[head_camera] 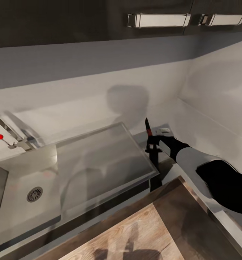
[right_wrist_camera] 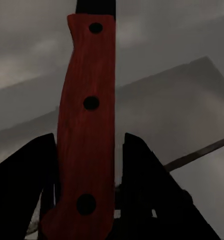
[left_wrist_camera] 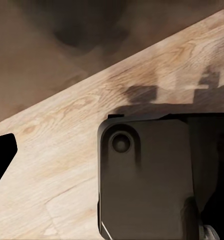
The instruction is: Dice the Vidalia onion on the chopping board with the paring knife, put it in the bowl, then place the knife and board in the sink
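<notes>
My right gripper (head_camera: pixel 151 143) is shut on the paring knife (head_camera: pixel 147 127), which it holds upright with the dark blade pointing up. It hovers over the countertop (head_camera: pixel 193 122), just past the right end of the drainboard (head_camera: pixel 103 159). In the right wrist view the red, riveted handle (right_wrist_camera: pixel 86 125) sits clamped between the black fingers (right_wrist_camera: pixel 142 170). The sink (head_camera: pixel 23 180), with its round drain (head_camera: pixel 34 194) and red-knobbed faucet (head_camera: pixel 9 139), lies at the left. One black fingertip (left_wrist_camera: pixel 1 155) of my left gripper hangs over the wooden floor. The Vidalia onion, chopping board and bowl are out of view.
Dark wall cabinets with pale bar handles (head_camera: pixel 159 20) hang above the pale backsplash (head_camera: pixel 81 97). The counter turns a corner at the right, behind my right forearm (head_camera: pixel 193 159). Wood floor (head_camera: pixel 135 234) runs below the counter's front edge. A dark robot part (left_wrist_camera: pixel 147 175) sits close under the left wrist camera.
</notes>
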{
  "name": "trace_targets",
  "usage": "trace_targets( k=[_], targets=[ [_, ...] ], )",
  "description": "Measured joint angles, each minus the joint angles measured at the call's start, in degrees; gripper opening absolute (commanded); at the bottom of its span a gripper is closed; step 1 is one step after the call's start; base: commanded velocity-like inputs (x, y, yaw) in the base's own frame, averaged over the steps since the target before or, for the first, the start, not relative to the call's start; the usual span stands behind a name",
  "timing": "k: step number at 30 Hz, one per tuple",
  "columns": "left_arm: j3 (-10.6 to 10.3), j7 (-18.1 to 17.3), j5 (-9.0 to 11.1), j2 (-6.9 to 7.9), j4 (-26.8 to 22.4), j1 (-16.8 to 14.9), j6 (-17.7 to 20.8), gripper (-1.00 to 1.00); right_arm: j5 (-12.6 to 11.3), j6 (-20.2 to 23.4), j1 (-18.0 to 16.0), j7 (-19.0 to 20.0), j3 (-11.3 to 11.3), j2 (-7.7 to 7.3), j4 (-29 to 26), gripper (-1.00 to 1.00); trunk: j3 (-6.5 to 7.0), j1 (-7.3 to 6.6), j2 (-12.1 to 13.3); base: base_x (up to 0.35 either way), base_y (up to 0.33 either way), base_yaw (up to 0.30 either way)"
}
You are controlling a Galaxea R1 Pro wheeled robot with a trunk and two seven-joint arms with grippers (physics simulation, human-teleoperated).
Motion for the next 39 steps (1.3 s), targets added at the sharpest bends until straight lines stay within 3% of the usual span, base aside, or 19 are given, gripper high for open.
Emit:
trace_targets(
  k=[4,8,39],
  targets=[
    [0.0,0.0,0.03,0.0,0.22,-0.07,0.0,1.0,-0.22,-6.07,1.66,-0.06,-0.22,0.23,0.57,-1.0,0.36,0.01,0.01,0.0,0.0,0.0],
    [0.0,-0.01,0.04,0.0,0.74,-0.08,0.0,1.0,-0.46,-7.74,1.94,-0.02,-0.37,0.26,0.55,-1.0,0.7,0.02,0.03,0.0,0.0,0.0],
    [0.02,-0.02,0.03,0.04,1.06,-0.08,0.01,1.0,-0.51,-7.17,1.99,-0.03,-0.37,0.33,0.1,-1.0,3.51,0.05,0.04,-0.295,0.029,0.0]
  ],
)
